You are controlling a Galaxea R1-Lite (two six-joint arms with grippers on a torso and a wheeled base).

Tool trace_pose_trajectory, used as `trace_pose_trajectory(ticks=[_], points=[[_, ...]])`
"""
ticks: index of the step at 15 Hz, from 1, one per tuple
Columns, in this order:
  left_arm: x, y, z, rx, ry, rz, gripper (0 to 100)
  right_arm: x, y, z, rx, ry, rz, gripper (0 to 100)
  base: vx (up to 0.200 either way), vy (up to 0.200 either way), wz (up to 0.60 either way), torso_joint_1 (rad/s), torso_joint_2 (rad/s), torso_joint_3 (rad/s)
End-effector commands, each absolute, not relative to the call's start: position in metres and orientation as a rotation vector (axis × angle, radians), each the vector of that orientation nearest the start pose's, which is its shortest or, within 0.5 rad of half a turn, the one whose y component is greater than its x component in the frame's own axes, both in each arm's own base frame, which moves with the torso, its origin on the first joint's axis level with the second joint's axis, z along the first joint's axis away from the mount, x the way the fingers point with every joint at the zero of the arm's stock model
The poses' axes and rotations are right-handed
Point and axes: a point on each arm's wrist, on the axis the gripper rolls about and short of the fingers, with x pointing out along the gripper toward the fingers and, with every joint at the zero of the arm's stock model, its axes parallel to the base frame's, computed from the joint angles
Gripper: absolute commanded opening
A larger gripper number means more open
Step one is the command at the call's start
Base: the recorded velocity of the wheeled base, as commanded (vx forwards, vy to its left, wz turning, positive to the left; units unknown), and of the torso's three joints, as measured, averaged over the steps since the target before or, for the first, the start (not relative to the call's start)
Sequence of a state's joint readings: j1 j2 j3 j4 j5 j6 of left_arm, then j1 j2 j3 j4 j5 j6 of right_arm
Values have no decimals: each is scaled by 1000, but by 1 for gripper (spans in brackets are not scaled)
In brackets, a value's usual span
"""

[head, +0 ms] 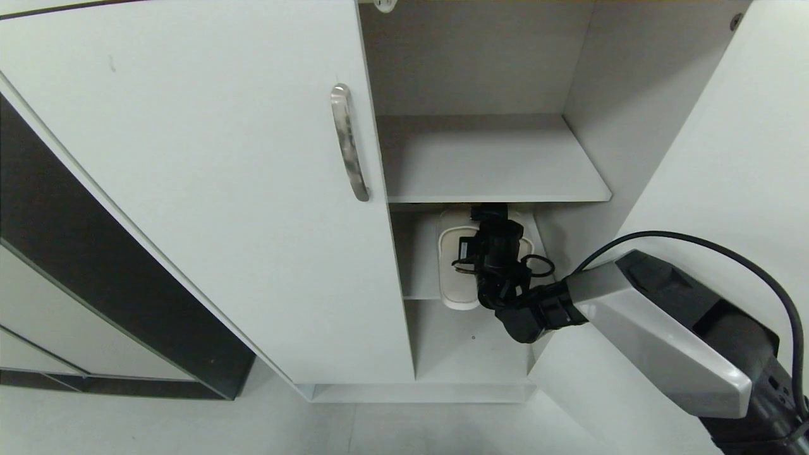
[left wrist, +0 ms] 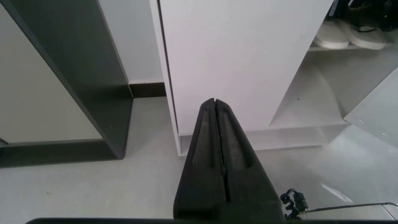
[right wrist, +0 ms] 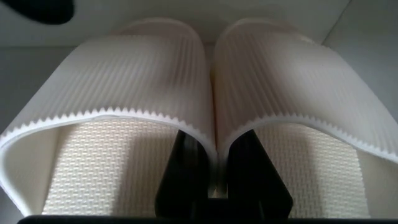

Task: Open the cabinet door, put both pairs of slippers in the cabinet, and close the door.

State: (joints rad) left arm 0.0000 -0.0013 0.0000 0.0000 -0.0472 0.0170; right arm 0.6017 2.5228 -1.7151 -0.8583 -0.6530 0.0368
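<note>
Two white slippers, one pair, side by side on the lower shelf of the cabinet, tucked under the wide upper shelf! In the head view their long axis runs twelve to six: toes deep inside at twelve, heels at the shelf's front lip at six. The right hand is right on them, its arm stretched in from five o'clock past the open door. Its fingers are pinched onto the two inner walls where the slippers touch, gripping the pair as one. I cannot tell whether the soles rest on the shelf or hang just above it. So the slippers lie straight ahead of that hand, on its own line. My read: a release is due, then a straight pull back toward six, clear of the heels. The left hand is well apart, outside the cabinet and facing the foot of the closed door. Its fingers are pressed together on nothing, low over the floor.
</note>
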Motion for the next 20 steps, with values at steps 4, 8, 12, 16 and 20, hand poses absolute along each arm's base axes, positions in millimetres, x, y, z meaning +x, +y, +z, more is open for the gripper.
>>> trace_pose_trajectory(ticks=[4, 8, 12, 16, 20], points=[[-23, -1, 75, 17, 0, -48, 0, 442, 280, 96, 61, -35, -61, 0, 0, 0, 0, 0, 0, 0], [-23, -1, 75, 17, 0, -46, 0, 442, 280, 96, 58, -31, -59, 0, 0, 0, 0, 0, 0, 0], [-23, -1, 75, 15, 0, -46, 0, 443, 281, 90, 52, -22, -59, 100, 0, 0, 0, 0, 0, 0], [-23, -1, 75, 15, 0, -46, 0, 434, 278, 92, 36, 0, -57, 100, 0, 0, 0, 0, 0, 0], [-23, -1, 75, 15, 0, -46, 0, 387, 278, 115, 50, -17, -20, 100, 0, 0, 0, 0, 0, 0]])
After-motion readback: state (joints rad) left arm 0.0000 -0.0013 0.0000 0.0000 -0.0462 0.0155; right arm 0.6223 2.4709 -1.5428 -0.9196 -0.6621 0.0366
